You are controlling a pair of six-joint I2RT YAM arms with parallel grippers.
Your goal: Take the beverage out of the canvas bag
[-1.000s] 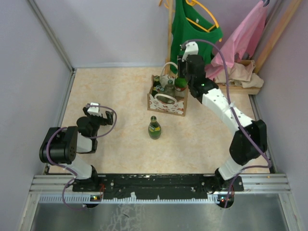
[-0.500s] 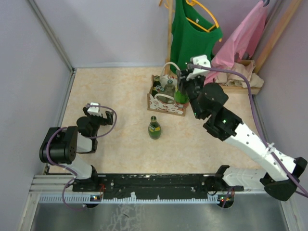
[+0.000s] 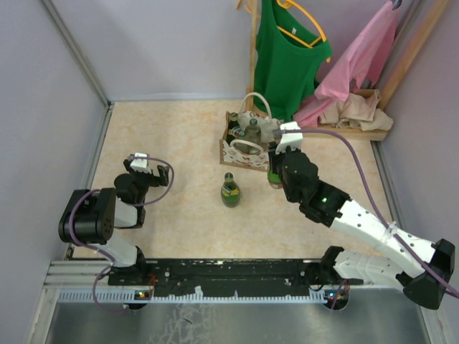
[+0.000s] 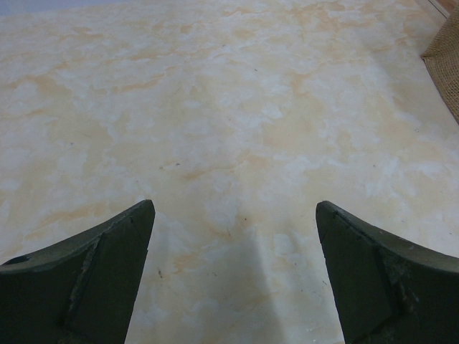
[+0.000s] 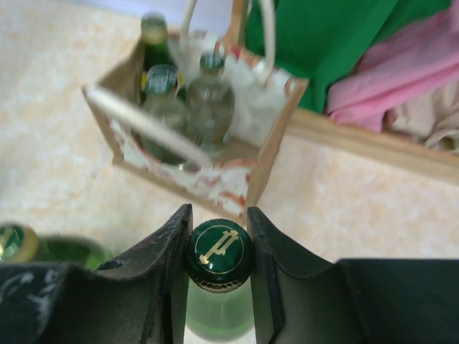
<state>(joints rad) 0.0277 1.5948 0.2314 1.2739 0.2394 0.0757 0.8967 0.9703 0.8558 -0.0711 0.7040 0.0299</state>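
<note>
Overhead camera sees all; close wrist cameras look down, right sharing canvas bag [image 5: 208, 183].

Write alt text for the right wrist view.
The right arm's jaws clamp the capped top of a green bottle just outside the canvas bag. Three more bottles stand inside the bag; another bottle sits at lower left, and green and pink clothes are behind.

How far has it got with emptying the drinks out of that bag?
Done: one green bottle stands on the table. In hand: the right arm's jaws are shut on a second bottle, already outside the canvas bag. Left: setting it down; three more bottles stand in the bag.
</note>
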